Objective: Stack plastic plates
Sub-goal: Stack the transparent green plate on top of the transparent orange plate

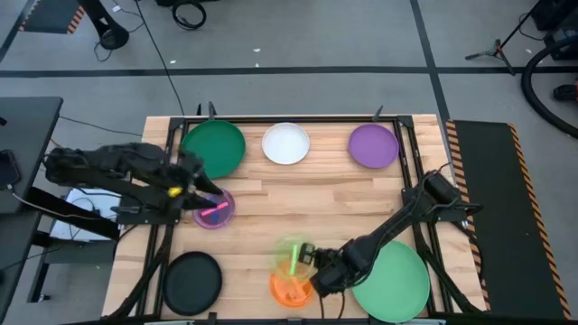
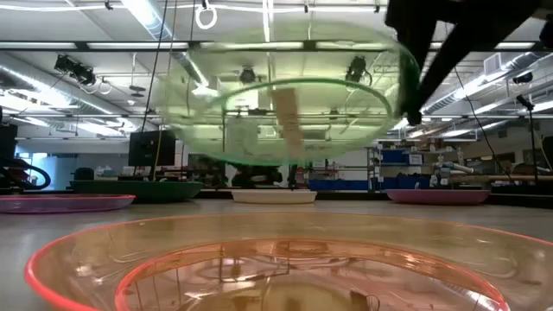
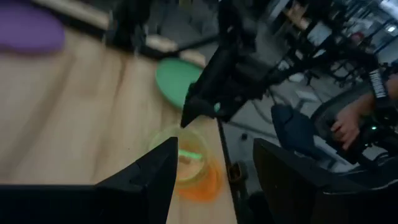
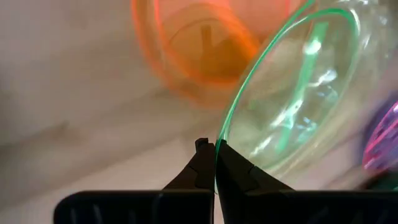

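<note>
Right wrist: lime plate (image 4: 298, 93) in right claw (image 4: 214, 152) (pinched)

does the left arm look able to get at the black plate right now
Probably yes: the black plate lies bare on the left arm's side, and the left gripper, open and empty, hovers by the pink plate.

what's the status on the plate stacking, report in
Right gripper shut on lime plate, held above orange plate. Left gripper open over pink plate. Nothing in the way.

Right pincer (image 3: 186, 118) holds lime plate (image 3: 180, 152) over orange plate (image 3: 205, 183).
</note>
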